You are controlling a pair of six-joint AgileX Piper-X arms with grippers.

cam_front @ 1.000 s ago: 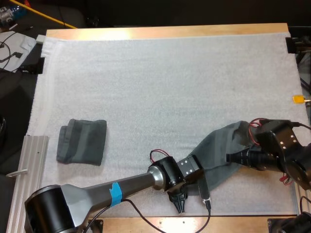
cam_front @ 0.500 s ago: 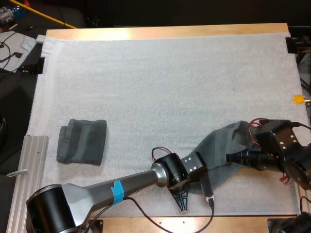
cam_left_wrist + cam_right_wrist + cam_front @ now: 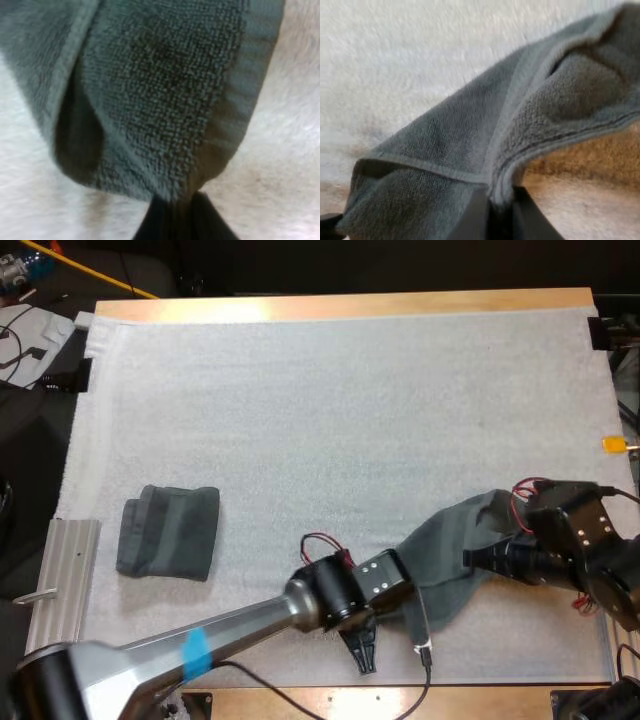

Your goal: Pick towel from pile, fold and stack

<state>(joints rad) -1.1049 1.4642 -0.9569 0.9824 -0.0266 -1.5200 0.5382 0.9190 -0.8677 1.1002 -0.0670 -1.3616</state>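
Our left gripper (image 3: 177, 222) and right gripper (image 3: 500, 212) each pinch the towel (image 3: 450, 540) by the mat's (image 3: 300, 420) near right corner; we should draw apart evenly, staying low.

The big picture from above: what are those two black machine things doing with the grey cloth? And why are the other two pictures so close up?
Those are two robot arms. The big picture comes from a camera behind them, looking down at a white mat. The left arm enters at the lower left corner, the right arm at the right edge. Each carries a small camera at its wrist; those take the close-ups. Both arms' jaws are shut on one grey-green towel, each pinching an edge. A folded towel lies on the mat farther left.
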